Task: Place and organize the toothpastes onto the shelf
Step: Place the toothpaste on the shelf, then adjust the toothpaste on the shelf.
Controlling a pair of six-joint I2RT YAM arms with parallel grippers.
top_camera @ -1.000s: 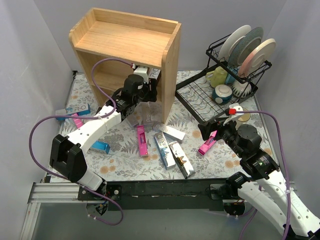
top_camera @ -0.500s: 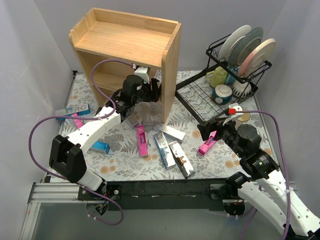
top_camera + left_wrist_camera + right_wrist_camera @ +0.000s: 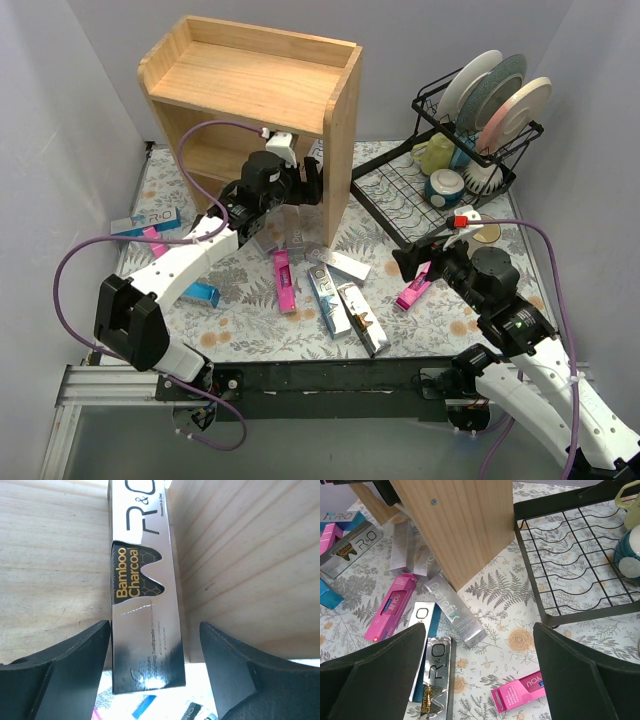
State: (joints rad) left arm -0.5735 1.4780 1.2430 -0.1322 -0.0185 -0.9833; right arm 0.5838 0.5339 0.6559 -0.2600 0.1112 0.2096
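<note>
Left tool (image 3: pixel 155 626) has eased apart; charcoal toothpaste (image 3: pixel 142 590) lies between, seemingly released on shelf (image 3: pixel 50 555).

A silver, black-and-gold toothpaste box (image 3: pixel 145 630) lies on the shelf (image 3: pixel 250 80) beside its side panel, other boxes (image 3: pixel 283 280) scattered in front.

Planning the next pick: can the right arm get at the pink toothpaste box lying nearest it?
Probably yes. The right gripper hangs open close to that pink box, which lies flat and alone on the mat; nothing covers it, and the dish rack sits off to one side.
</note>
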